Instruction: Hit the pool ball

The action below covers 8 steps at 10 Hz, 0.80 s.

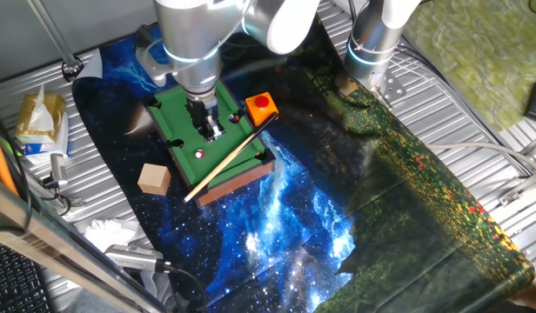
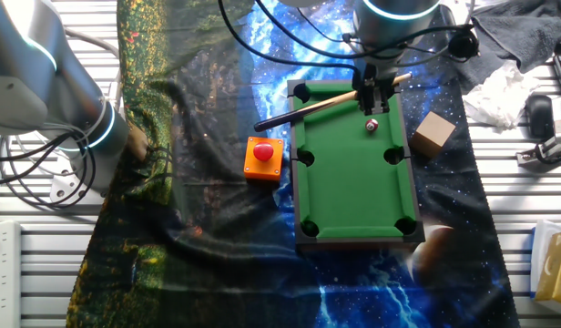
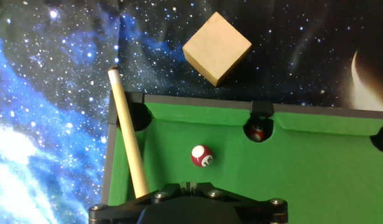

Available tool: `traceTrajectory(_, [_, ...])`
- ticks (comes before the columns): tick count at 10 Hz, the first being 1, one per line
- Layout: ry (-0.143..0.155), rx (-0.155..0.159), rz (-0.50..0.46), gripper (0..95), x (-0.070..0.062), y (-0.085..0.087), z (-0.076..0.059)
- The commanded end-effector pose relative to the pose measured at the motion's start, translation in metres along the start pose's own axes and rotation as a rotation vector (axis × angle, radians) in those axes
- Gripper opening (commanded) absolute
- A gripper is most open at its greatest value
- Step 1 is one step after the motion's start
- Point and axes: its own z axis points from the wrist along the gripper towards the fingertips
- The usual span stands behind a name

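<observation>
Showing mini pool table (image 2: 353, 196) w/ green felt lying on galaxy-print cloth (image 1: 285, 235) over ribbed metal bench. Gripper (image 2: 372, 98) is closed and empty above the table, cue (image 1: 229, 158) is lying across it; pool ball (image 3: 202, 155) is sitting on felt nr side pocket, wooden cube (image 3: 216, 48) just outside rail.

Pool ball (image 3: 203, 155): glossy red-and-white. Table bed (image 3: 316, 168): matt green felt. Cue (image 3: 128, 137) and cube (image 3: 216, 47): pale, smooth wood.
</observation>
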Motion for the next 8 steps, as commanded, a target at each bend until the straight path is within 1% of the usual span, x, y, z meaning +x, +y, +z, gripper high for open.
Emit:
traceTrajectory(1, [-0.002, 0.001, 0.010, 0.0, 0.0004, -0.0003, -0.0001])
traceTrajectory(3, [-0.007, 0.001, 0.003, 0.0, 0.0004, -0.0004, -0.0003])
traceTrajectory(4, [-0.019, 0.003, -0.036, 0.0, 0.0004, -0.0004, -0.0003])
traceTrajectory(5, [-0.029, -0.001, -0.046, 0.0, 0.0004, -0.0004, -0.0003])
traceTrajectory(6, [-0.035, -0.008, -0.073, 0.0, 0.0004, -0.0004, -0.0003])
traceTrajectory(8, [-0.030, -0.013, -0.173, 0.0, 0.0004, -0.0004, -0.0003])
